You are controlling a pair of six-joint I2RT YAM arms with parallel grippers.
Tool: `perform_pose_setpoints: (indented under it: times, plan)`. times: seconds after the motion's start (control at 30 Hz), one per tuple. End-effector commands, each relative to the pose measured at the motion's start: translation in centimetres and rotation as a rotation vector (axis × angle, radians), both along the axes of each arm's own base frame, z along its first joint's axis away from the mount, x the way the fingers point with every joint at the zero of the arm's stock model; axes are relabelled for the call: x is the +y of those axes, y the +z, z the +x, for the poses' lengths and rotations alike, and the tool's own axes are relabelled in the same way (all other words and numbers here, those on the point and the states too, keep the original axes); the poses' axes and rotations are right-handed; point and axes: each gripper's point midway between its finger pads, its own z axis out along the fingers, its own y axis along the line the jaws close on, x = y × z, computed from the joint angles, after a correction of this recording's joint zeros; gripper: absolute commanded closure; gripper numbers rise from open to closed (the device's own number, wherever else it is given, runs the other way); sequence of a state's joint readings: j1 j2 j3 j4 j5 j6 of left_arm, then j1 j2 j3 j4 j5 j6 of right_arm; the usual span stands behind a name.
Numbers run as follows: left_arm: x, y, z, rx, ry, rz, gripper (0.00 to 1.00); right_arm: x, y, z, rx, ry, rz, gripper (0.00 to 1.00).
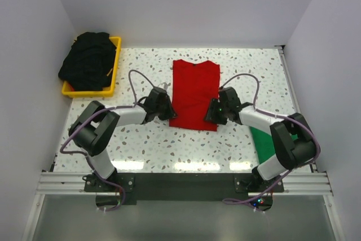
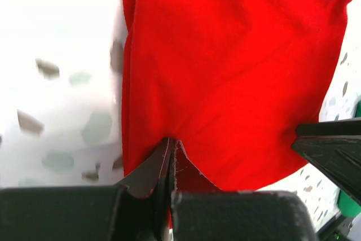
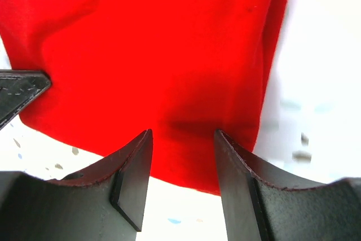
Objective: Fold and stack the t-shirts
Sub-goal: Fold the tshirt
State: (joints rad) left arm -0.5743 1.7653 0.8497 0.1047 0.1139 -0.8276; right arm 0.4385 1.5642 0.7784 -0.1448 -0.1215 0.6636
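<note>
The red t-shirt [image 1: 194, 91] lies flat in the middle of the speckled desk [image 1: 152, 145], folded into a narrow strip. Its long axis runs from the bottom of the top view towards the upper edge, and the neck end points at the upper edge. The left end effector [image 1: 167, 109] sits at the strip's lower left edge and the right end effector [image 1: 212, 111] at its lower right edge. Only the left wrist view shows the left end effector [image 2: 171, 145] clamped tight on a pinch of the red hem. Only the right wrist view shows the right end effector [image 3: 183, 134] with its jaws apart above the cloth's edge, gripping nothing. The top view shows the green t-shirt [image 1: 263, 144] at lower right, partly under the right arm, and the black t-shirts [image 1: 87, 60] heaped in a yellow bin [image 1: 115, 60] at upper left.
</note>
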Motion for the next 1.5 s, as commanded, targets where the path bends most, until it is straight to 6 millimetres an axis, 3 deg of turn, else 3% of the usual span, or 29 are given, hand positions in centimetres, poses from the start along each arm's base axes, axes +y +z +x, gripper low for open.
perform_pose_setpoints:
  times: [0.0,0.07,0.33,0.57,0.7,0.77,0.8,0.9,0.97,1.0,1.03,1.07,1.1,1.13,1.2,1.27,1.3,1.47]
  plan:
    - [1.8,-2.1,-3.7,0.065,-0.007,0.080,1.00,-0.9,-0.5,-2.2,0.021,-0.010,-0.031,0.48]
    - [2.4,-2.4,-5.1,0.072,-0.012,0.090,1.00,-1.0,-0.6,-3.3,0.029,0.001,-0.026,0.48]
    - [1.5,-2.5,-10.0,0.111,-0.074,0.041,1.00,-1.2,-1.5,-8.2,0.060,0.053,-0.018,0.48]
    - [1.7,-0.1,-11.7,0.084,-0.111,0.013,1.00,-1.3,0.2,-9.7,0.029,0.072,0.015,0.48]
    - [1.2,2.7,-11.0,0.036,-0.127,-0.006,1.00,-1.6,2.5,-9.1,-0.019,0.085,-0.003,0.48]
    - [1.1,4.0,-10.3,0.005,-0.135,0.006,1.00,-1.3,4.3,-8.0,-0.067,0.088,0.001,0.48]
    - [0.4,5.6,-9.2,-0.032,-0.134,-0.007,1.00,-1.4,5.0,-7.5,-0.091,0.079,-0.010,0.48]
    - [-0.8,7.3,-7.1,-0.084,-0.134,-0.019,0.98,-0.7,7.3,-4.9,-0.163,0.072,-0.019,0.48]
    - [-1.4,7.6,-5.8,-0.097,-0.135,-0.016,0.98,-0.4,7.7,-3.4,-0.187,0.072,-0.044,0.49]
    - [-2.0,8.6,-4.6,-0.116,-0.131,-0.026,0.99,0.4,9.1,-2.2,-0.217,0.077,-0.033,0.50]
    - [-2.5,7.8,-4.1,-0.097,-0.143,-0.019,1.00,0.6,8.1,-1.4,-0.197,0.078,-0.059,0.50]
    - [-2.8,7.9,-3.4,-0.100,-0.147,-0.023,1.00,0.9,8.3,-0.5,-0.211,0.081,-0.067,0.50]
    - [-3.7,7.9,-2.3,-0.104,-0.148,-0.024,1.00,1.7,9.7,1.0,-0.247,0.082,-0.055,0.51]
    - [-4.0,7.7,-1.9,-0.099,-0.158,-0.020,1.00,2.0,8.5,1.8,-0.223,0.083,-0.084,0.51]
    - [-4.9,7.2,-0.6,-0.089,-0.165,-0.013,1.00,2.7,9.3,3.8,-0.248,0.086,-0.100,0.51]
    - [-4.8,6.7,0.6,-0.078,-0.158,0.000,1.00,2.8,7.8,4.7,-0.215,0.097,-0.145,0.52]
    - [-4.7,5.9,0.8,-0.056,-0.162,0.001,1.00,3.1,8.2,5.4,-0.226,0.098,-0.147,0.52]
    - [-1.3,3.3,3.2,-0.031,-0.083,0.054,1.00,2.2,6.3,7.1,-0.199,0.081,-0.169,0.52]
